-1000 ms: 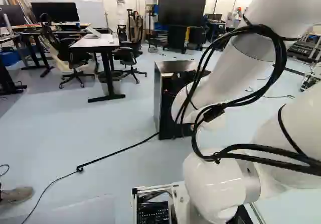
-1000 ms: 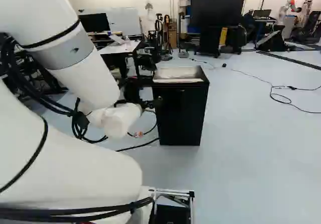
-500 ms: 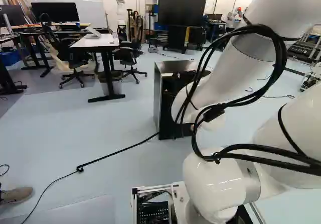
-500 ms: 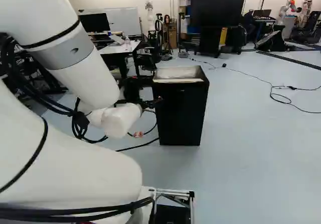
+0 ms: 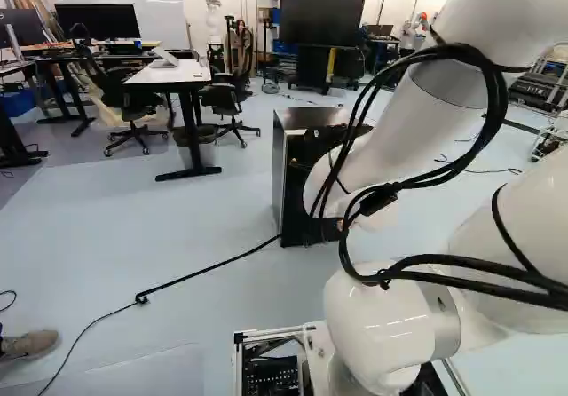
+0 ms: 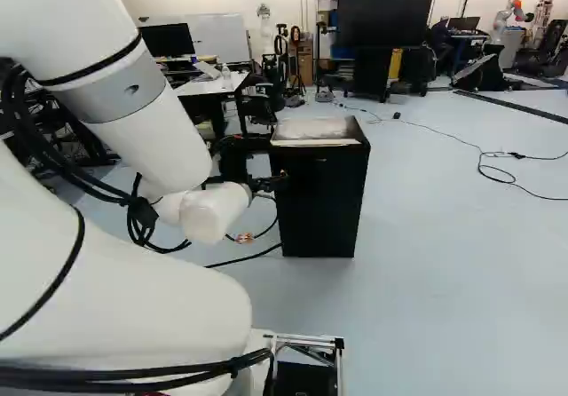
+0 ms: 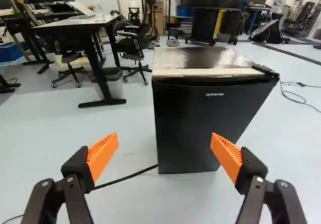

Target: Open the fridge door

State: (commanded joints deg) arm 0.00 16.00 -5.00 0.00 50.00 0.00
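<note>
Pincer (image 7: pixel 164 137): mine, released and wide, gripping nothing;
Fridge (image 7: pixel 205 58): upright on the floor (image 7: pixel 135 199), ahead of me; its door (image 7: pixel 200 123) looks closed;
Door edge: I'd take the upright edge towards the desk (image 7: pixel 75 24), opposite what looks like a hinge cap (image 7: pixel 267 71); I see no handle;
Door feel: rigid, probably slick; stiff at the seal, then light; the cabinet might tip or slide.

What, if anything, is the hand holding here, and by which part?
Nothing: the hand is open, with nothing between its pads, and the fridge stands ahead, ungripped.
</note>
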